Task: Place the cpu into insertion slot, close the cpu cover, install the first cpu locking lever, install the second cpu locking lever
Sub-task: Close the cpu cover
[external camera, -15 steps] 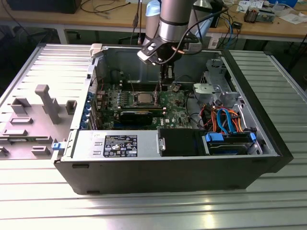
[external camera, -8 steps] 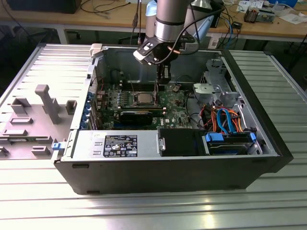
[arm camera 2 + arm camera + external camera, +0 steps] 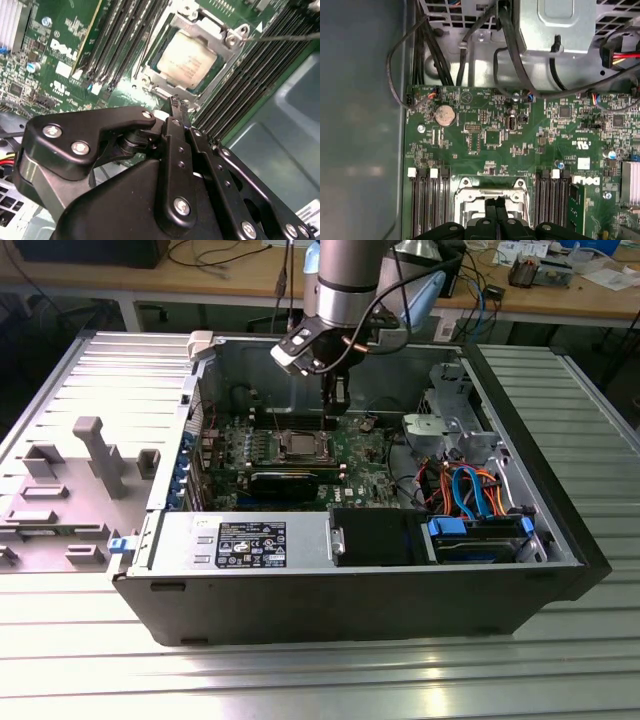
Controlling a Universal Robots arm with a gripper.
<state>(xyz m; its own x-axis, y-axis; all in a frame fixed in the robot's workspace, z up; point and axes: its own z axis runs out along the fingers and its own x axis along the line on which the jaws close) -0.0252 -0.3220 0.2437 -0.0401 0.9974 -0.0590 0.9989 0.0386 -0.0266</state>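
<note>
Pincer (image 3: 176, 105), closed, beside cpu cover (image 3: 156, 81) (cpu (image 3: 187, 60) edges hidden beneath)

The ribbed metal table (image 3: 300, 680) I work over bears 2 things. The open computer case (image 3: 350, 600) lies on its side across the middle. A grey moulded plate (image 3: 75, 495) with upright blocks lies just beside it, at the exterior view's left.
</note>
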